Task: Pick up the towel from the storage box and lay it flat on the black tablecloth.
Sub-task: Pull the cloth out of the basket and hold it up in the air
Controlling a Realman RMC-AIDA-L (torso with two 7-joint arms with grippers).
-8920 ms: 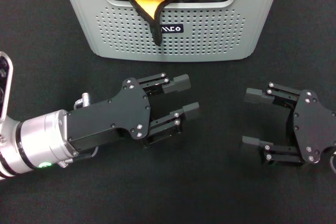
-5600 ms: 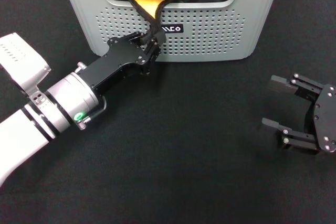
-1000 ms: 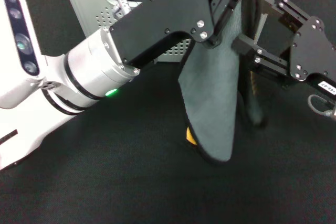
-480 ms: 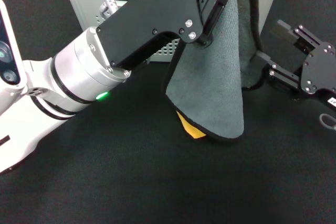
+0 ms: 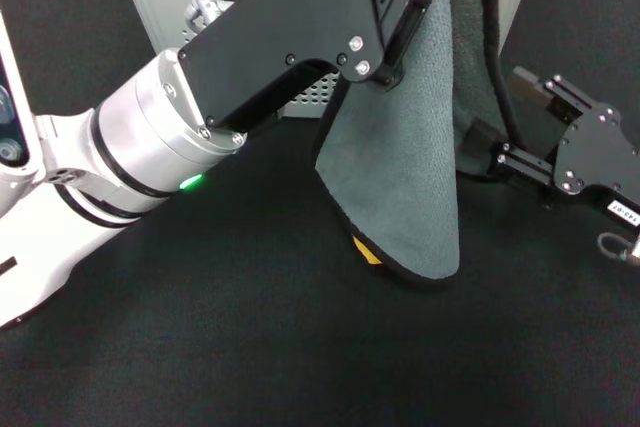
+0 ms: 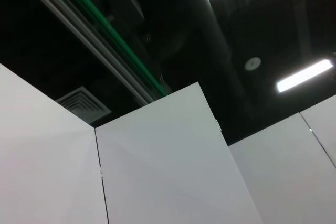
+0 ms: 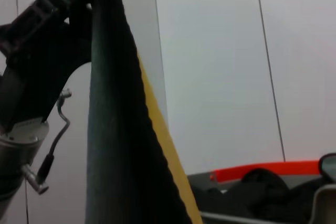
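The left gripper is raised high near the far edge of the table, in front of the storage box, and its fingers are closed on the upper part of the towel. The towel hangs down from this grip with the grey-green face toward the robot, and a small piece of the yellow-orange face shows at the bottom, where the black edging curves. Its lower end appears to be close to the black tablecloth that covers the table, or perhaps touching it; I cannot tell which. I think the towel is held this high so that it comes free of the box and unfolds by its own weight, which makes it easier to spread. The right gripper is toward the right edge of the table, low, just beside the hanging side edge of the towel, and its fingers are partly open, not closed on the cloth. It is probably placed there to take a second corner, because one grip alone lets the towel hang as a narrow fold. In the right wrist view the towel hangs as a dark strip with a yellow border beside the left gripper.
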